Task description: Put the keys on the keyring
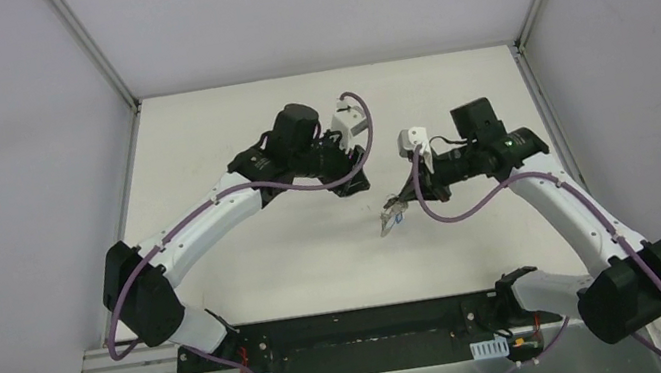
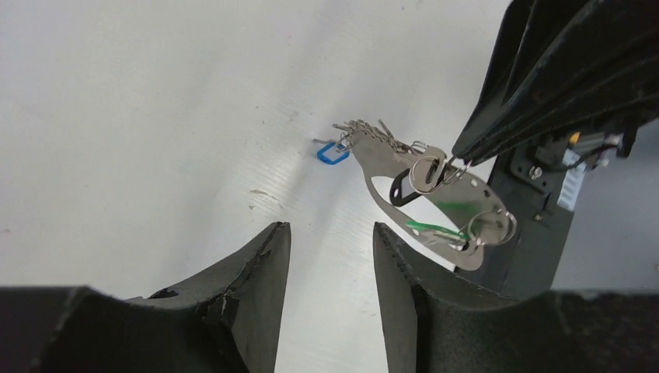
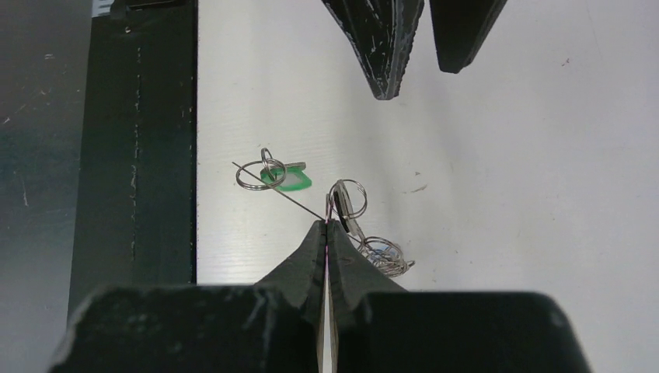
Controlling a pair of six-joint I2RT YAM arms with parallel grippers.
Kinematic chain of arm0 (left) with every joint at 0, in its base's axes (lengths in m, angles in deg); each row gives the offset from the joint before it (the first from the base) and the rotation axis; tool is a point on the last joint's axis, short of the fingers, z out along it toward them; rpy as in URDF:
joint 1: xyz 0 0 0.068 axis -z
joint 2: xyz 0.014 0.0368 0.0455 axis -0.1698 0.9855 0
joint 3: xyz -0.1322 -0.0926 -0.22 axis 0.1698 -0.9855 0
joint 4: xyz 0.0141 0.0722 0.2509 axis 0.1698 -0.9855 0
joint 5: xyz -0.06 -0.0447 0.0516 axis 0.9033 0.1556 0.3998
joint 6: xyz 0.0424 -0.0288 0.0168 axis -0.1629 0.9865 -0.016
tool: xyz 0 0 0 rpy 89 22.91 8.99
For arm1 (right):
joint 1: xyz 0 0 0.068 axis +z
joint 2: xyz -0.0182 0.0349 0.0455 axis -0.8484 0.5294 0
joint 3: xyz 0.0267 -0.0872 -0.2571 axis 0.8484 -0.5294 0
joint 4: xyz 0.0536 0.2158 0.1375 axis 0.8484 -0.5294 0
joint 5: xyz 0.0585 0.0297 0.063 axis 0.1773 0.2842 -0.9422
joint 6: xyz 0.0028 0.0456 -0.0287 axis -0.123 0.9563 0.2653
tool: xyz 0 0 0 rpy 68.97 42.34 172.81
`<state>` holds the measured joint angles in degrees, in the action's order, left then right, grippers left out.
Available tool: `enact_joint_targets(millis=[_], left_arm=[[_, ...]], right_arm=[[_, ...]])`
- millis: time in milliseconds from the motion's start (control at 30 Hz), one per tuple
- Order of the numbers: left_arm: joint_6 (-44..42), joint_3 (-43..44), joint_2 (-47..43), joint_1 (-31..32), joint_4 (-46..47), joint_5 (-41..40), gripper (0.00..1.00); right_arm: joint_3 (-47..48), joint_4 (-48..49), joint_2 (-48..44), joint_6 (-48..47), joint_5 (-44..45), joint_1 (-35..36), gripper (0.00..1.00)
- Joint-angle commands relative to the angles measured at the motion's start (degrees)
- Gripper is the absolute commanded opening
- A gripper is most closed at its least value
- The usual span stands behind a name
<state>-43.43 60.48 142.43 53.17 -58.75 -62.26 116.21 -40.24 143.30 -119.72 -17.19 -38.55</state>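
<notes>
- White tabletop (image 1: 218,266), both arms reaching over its middle.
- Left gripper (image 2: 330,249): fingers apart, empty, just left of the keyring.
- Right gripper (image 3: 326,229): fingers pinched shut on the grey oval strap keyring (image 2: 386,172), over mid-table.
- Green-headed key (image 2: 431,228), black-headed key (image 2: 400,189) and blue-headed key (image 2: 332,151) cluster at it.

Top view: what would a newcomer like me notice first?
Two white-and-black arms lean toward each other over the white table. The right arm pinches the keyring in shut jaws at mid-table, a green key and a blue key bright in the bunch. The left arm holds parted jaws beside it.
</notes>
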Motion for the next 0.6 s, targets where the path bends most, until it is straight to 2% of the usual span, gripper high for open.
enact_joint_targets(millis=[0, 133, 300, 467, 567], left_arm=[[-19.4, 1.4, -2.0, -0.4, -5.1, 6.9, 0.44], [-23.6, 2.0, -3.0, -0.3, -9.2, 6.7, 0.45], [-24.4, -0.3, -4.9, -0.3, -6.6, 5.2, 0.46], [-19.7, 1.9, -2.4, -0.3, -5.5, 0.2, 0.47], [-15.1, 3.6, 0.0, -0.3, -5.4, -2.1, 0.48]], right_arm=[[4.3, -11.8, 0.4, -9.5, -0.9, 2.2, 0.0], [6.1, -14.6, -1.3, -11.8, 6.5, 4.5, 0.0], [7.2, -14.2, -5.2, -14.7, 17.4, 5.2, 0.0], [1.7, -8.9, -8.4, -16.3, 25.4, 5.3, 0.0], [-4.0, -2.9, -10.8, -15.7, 26.0, 5.3, 0.0]])
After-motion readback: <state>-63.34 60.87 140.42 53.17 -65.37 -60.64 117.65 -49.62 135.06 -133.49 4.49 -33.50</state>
